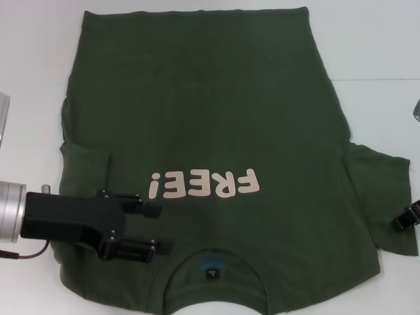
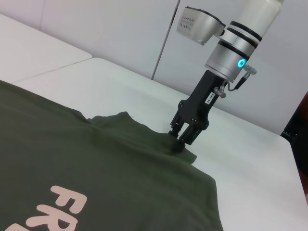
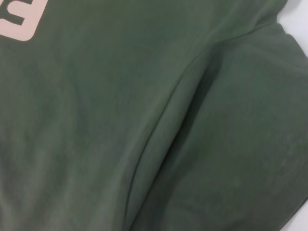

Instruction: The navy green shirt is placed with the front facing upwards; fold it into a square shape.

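The dark green shirt (image 1: 210,118) lies flat on the white surface (image 1: 380,39), front up, collar (image 1: 213,266) at the near edge and hem at the far edge. The pale "FREE!" print (image 1: 203,185) sits across the near-middle of the chest. A small tag (image 1: 211,269) shows inside the collar.

The left sleeve (image 1: 85,157) is folded in over the body on the left side. The right sleeve (image 1: 384,197) spreads outward on the right, near part lying flat on the surface.

The left gripper (image 1: 161,227) hovers over the near-left part of the shirt, beside the collar, pointing right. Its fingers (image 1: 152,210) stand apart, open, with nothing between them.

The right gripper (image 2: 179,142) is at the right sleeve's outer edge; only its tip shows at the right border of the head view. In the left wrist view it points down with its fingers (image 2: 182,137) still apart, closing on a small raised fold of the sleeve cloth. The right wrist view shows only green cloth with a long crease (image 3: 168,120) running across it and a corner of the print.
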